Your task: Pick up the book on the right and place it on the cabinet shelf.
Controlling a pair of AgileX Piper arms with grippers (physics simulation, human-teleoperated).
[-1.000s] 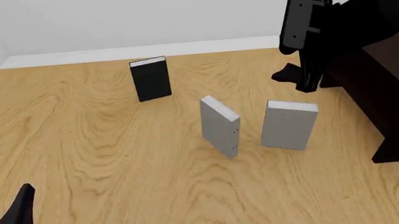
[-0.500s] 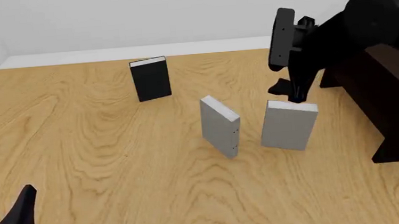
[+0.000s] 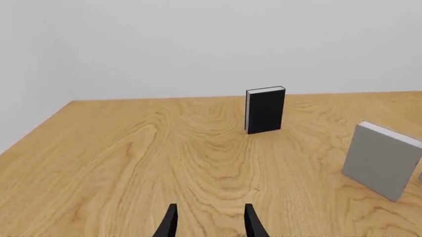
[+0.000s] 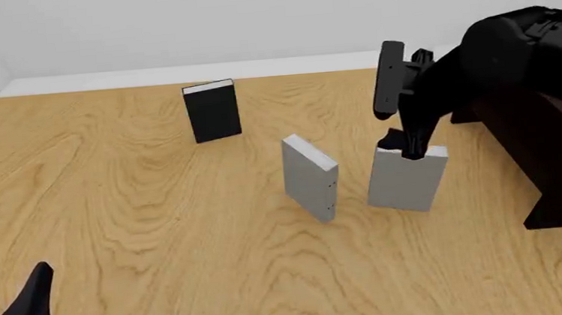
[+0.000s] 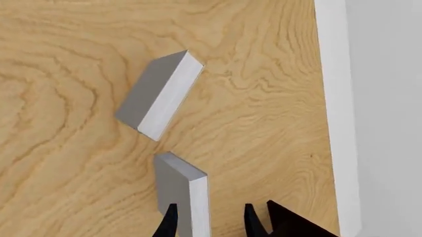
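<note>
Spread apart and gripping nothing, the jaws of the black right gripper straddled the white page edges at the top of the plain light grey hardcover book, which stood upright on the pale wood-grain table, rightmost of the three books and just beside the large, very dark brown boxy wooden cabinet. From the right wrist view, the fingertips sat to either side of the book's narrow top, apparently not yet pressing its covers. A similar grey hardcover stood near, angled, to its left; a black upright book stood well apart toward the far edge. The black left gripper hung low over bare table at the near left corner, its jaws also parted and idle.

A clean grasp would seem to call for lowering far enough that the pads cover a broad patch of both covers, centred along the top edge, then closing squarely so the book neither twists nor tips against its neighbour. The cabinet's shelf was not discernible here.
</note>
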